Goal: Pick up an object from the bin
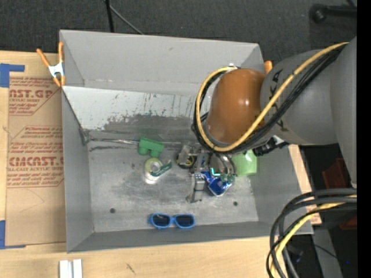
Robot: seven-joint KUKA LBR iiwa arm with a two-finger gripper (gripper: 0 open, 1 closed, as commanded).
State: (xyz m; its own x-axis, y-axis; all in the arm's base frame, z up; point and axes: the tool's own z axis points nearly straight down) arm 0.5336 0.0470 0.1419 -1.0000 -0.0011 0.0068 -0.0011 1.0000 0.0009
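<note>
My gripper (196,190) hangs low over the right half of the bin floor, under the arm's orange cover. Right beside it, on its right, lies a crumpled shiny blue thing (217,185), touching or nearly touching it. A small dark and brass-coloured thing (185,157) sits just behind the gripper. A light green block (247,163) lies to the right, partly hidden under the arm. Whether anything is gripped is hidden.
A green L-shaped block (151,147) lies left of centre, with a small white and green roll-like thing (154,169) in front of it. Blue sunglasses (172,220) rest near the front wall. The arm crosses the bin's right wall.
</note>
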